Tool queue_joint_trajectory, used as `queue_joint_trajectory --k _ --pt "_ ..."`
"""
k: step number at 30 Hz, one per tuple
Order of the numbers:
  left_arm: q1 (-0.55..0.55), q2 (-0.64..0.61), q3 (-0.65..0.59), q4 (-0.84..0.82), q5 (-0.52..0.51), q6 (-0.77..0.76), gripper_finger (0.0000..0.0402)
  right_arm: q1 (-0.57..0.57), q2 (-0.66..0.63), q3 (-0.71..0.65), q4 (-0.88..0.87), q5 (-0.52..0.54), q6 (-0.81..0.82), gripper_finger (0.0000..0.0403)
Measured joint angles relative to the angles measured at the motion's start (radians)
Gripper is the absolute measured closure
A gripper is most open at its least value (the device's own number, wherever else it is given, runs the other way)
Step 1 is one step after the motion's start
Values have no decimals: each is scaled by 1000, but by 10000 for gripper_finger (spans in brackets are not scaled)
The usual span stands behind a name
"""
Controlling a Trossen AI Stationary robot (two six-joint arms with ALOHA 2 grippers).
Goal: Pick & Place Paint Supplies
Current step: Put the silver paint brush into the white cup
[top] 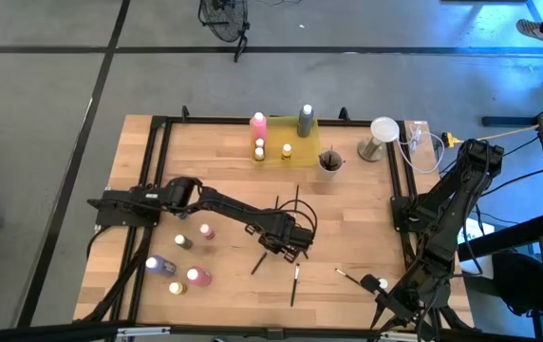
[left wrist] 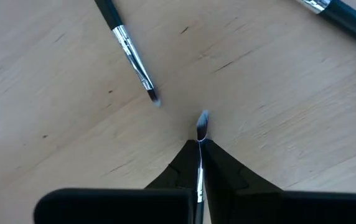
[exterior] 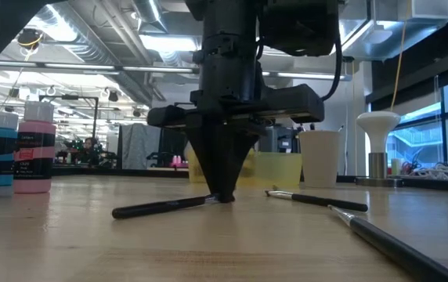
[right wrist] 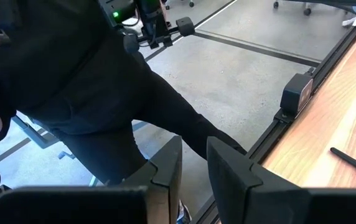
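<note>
A workshop with ducted ceilings and hanging lights lies beyond a pale wooden table (top: 234, 161), where two dark arms work among scattered paint supplies. Landmark: the translucent yellow tray (top: 300, 142) at the table's far edge, holding a pink bottle (top: 258, 124), a grey bottle (top: 306, 121) and three tiny pale-capped bottles (top: 272, 151).

Well in front of that tray, near the table's middle, the left gripper (left wrist: 200, 146) is pressed to the wood with its jaws closed tight on a thin paintbrush (left wrist: 201, 127). The brush lies flat, pinched near its metal collar; the bristle tip juts just past the fingertips and the dark handle (exterior: 157, 207) runs out the other way along the table. Its long axis therefore crosses the grip, so a straight lift looks like the next call, with the long handle likely to droop.

Other brushes lie near this one, including one (left wrist: 131, 53) angled just beside its tip, apart from it. More bottles (top: 178, 256) stand well to the tray's near left.

The right gripper (right wrist: 193, 165) waits off the table's near right corner, jaws slightly parted and empty; a person in dark clothes (right wrist: 72, 74) stands beyond it. The left arm is plainly nearer.
</note>
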Motion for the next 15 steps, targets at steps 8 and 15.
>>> queue_joint_trajectory --k 8,15 --pt "-36 19 114 -98 -86 4 399 0 0 0 0 0 0 325" --pt "-55 20 154 -94 -95 12 399 0 0 0 0 6 0 325"
